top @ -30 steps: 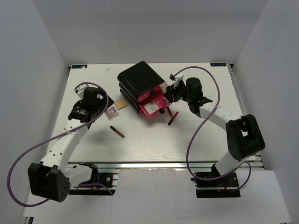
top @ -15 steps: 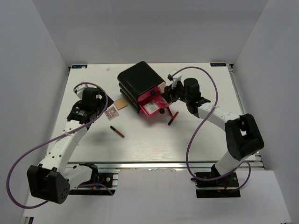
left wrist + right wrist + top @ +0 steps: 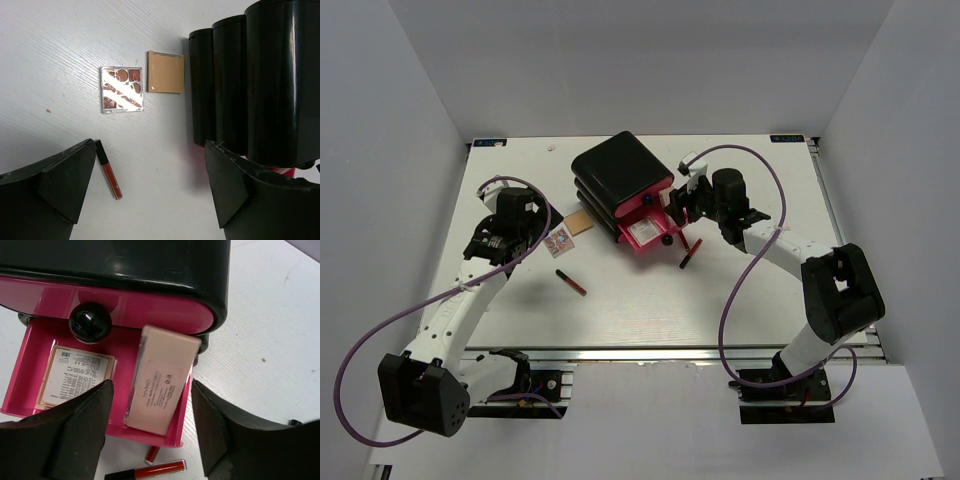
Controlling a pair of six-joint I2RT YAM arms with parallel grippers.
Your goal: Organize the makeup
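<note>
The black box (image 3: 618, 172) has its middle pink drawer (image 3: 150, 436) pulled out. In the drawer lie a tan labelled packet (image 3: 75, 375) and a flat beige tube (image 3: 160, 385), which leans on the drawer's right side. My right gripper (image 3: 151, 385) hovers open over the beige tube without touching it. Two red lipsticks (image 3: 150, 471) lie on the table by the drawer's front. My left gripper (image 3: 150, 145) is open and empty above the table. Ahead of it lie a patterned square packet (image 3: 122, 89), a tan flat piece (image 3: 165, 72) and a black-and-red lipstick (image 3: 108, 169).
The closed upper pink drawer with its black knob (image 3: 90, 322) overhangs the open one. The box's black side (image 3: 240, 80) stands just right of the left gripper. In the top view the lipstick (image 3: 571, 282) lies alone mid-table, and another (image 3: 690, 253) by the drawer.
My right gripper has shifted slightly left, closer over the open drawer. The left arm and the items on the table have not visibly moved.
</note>
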